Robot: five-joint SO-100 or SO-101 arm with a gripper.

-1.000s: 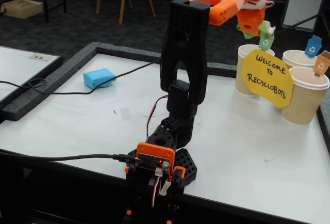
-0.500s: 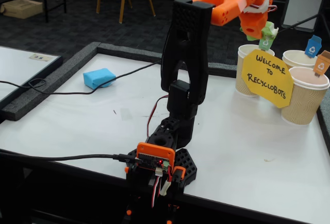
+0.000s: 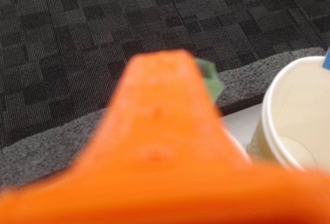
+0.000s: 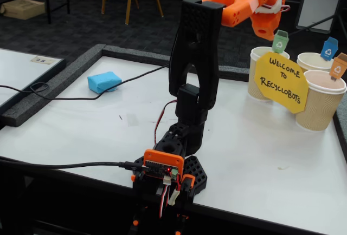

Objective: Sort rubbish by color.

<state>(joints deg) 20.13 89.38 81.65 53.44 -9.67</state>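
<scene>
The light blue rubbish lump (image 4: 104,81) lies on the white table's far left, beside a black cable. My orange gripper (image 4: 268,29) hangs high at the right, just above the cup with the green tag (image 4: 280,41). It stands open and holds nothing that I can see. The green rubbish lump is out of view. In the wrist view one blurred orange finger (image 3: 165,131) fills the middle. A green shape (image 3: 209,77) peeks out behind its tip, and a cup's open mouth (image 3: 294,115) sits to the right.
Three beige ribbed cups (image 4: 325,105) stand at the far right behind the yellow sign (image 4: 281,80). The arm's black base (image 4: 184,170) is clamped at the table's front edge. A grey foam border (image 4: 49,94) rims the table, with dark carpet beyond it.
The green lump that showed at the gripper's tip in both earlier frames no longer shows there. The gripper has stayed at about the same height above the green-tagged cup.
</scene>
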